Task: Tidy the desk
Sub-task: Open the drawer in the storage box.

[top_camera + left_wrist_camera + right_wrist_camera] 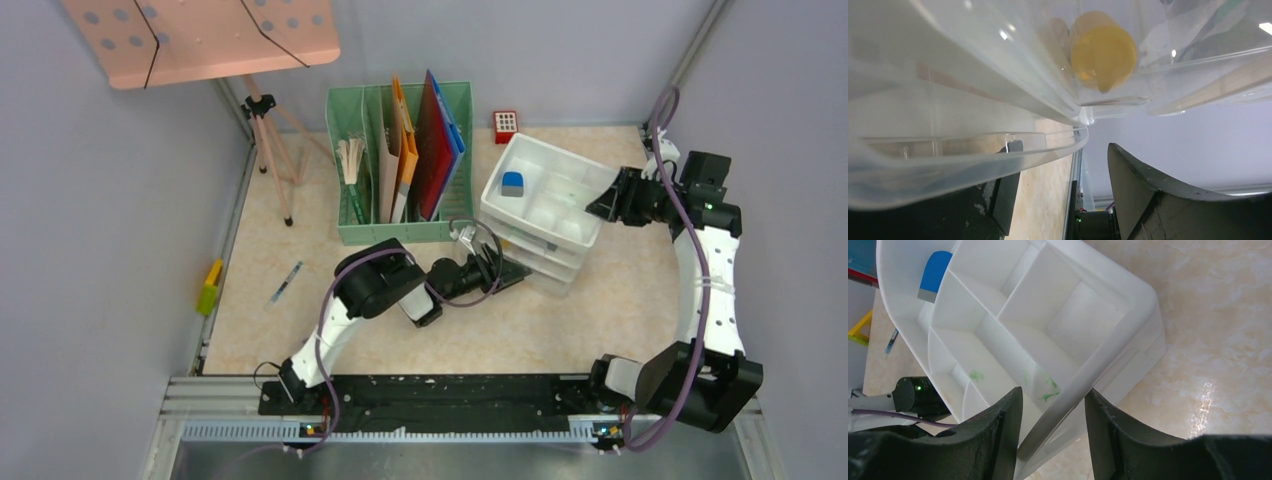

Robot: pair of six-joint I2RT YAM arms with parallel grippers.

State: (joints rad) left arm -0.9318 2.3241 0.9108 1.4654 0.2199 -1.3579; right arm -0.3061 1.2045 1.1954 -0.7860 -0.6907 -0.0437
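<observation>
Black fingers of the right gripper (1053, 391) straddle a corner wall of the white organiser (1108, 355), one inside, one outside, but we can't yet call that a firm pinch on the rim. Over on the left gripper (1063, 146) the jaws stand spread, bare tabletop showing between them, right up against the lip of a clear drawer (973, 160). That wrist view gives us a round yellow thing (1103, 52) behind the plastic, which the overhead camera barely shows. The right wrist picks out green smears in the compartments and a blue block (934, 271). From above we get the wider spread: a green file holder (340, 160) just left of the organiser, and a pen (286, 282) lying loose. Under it all sits the desk (600, 320), oblong with its long axis from left to right, its railed front edge towards the arm bases and its back edge at the grey wall.
</observation>
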